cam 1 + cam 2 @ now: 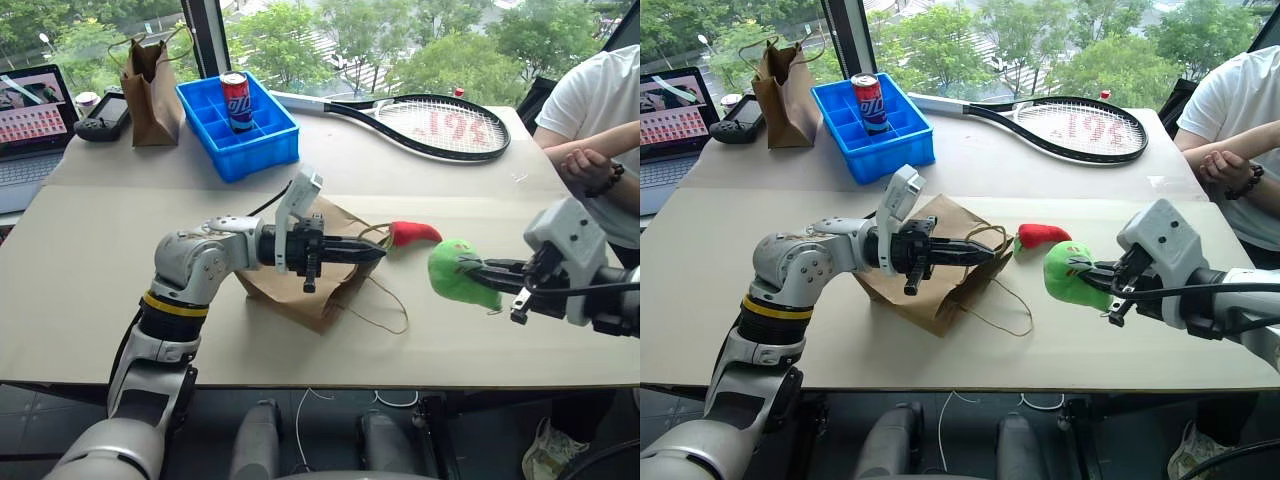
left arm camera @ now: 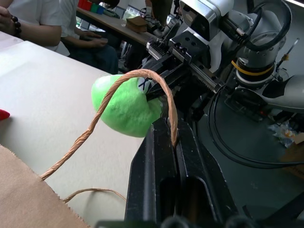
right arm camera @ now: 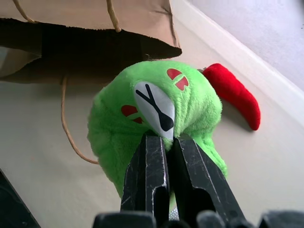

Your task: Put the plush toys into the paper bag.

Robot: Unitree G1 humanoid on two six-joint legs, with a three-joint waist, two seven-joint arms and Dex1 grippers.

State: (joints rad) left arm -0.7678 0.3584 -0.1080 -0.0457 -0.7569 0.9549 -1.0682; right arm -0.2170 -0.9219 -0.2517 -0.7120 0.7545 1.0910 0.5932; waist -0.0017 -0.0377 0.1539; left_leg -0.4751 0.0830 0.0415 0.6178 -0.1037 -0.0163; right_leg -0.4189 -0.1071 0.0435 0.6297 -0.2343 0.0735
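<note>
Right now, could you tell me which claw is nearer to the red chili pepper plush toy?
Left. The left claw, shut on the light-brown paper bag's twisted handle, sits just beside the red chili pepper plush toy. The right claw, gripping the green round plush, is farther off.

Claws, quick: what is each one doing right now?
Left claw: closed on a handle of the paper bag.
Right claw: closed on the green plush toy, held beside the bag's mouth.
</note>
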